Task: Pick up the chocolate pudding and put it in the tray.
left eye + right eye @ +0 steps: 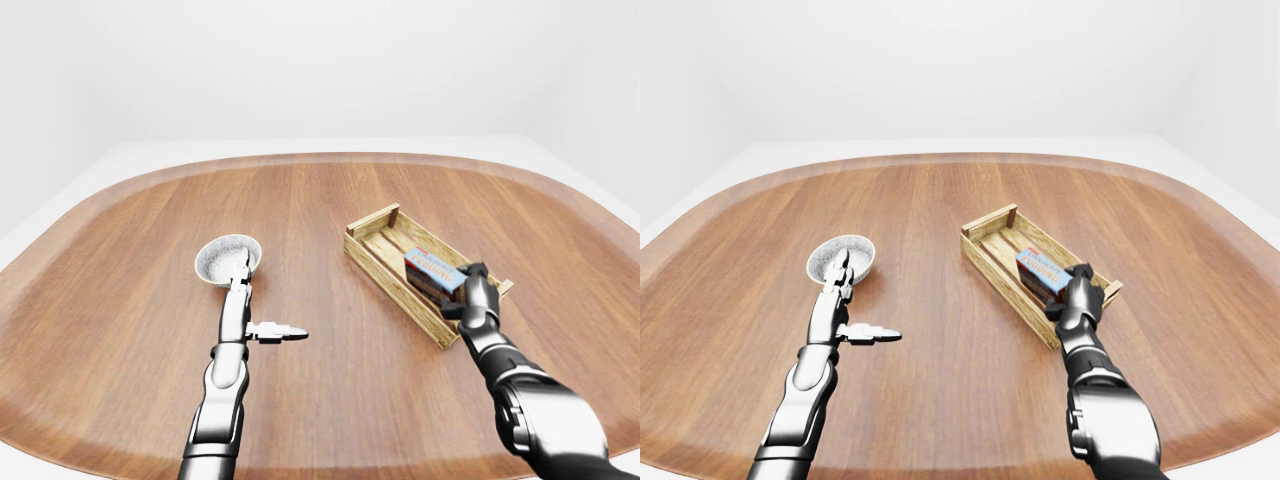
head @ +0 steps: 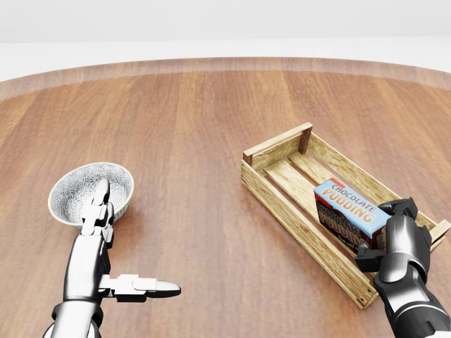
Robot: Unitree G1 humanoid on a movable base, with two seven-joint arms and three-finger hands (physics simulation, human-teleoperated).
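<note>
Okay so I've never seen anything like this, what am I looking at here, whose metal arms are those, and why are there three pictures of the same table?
These are renders from a simulator, not photographs. The arms belong to a humanoid robot steered by a person. All three pictures come from cameras on its head, looking out over its own arms: one head view up close, and a left-eye and right-eye pair showing nearly the same wider scene.

On the round wooden table lie a patterned bowl and a slatted wooden tray. The left hand is empty, fingers spread, reaching over the bowl's near rim. The right hand grips a box marked chocolate pudding, which is inside the tray, tilted. Whether it touches the tray floor I cannot tell.
</note>
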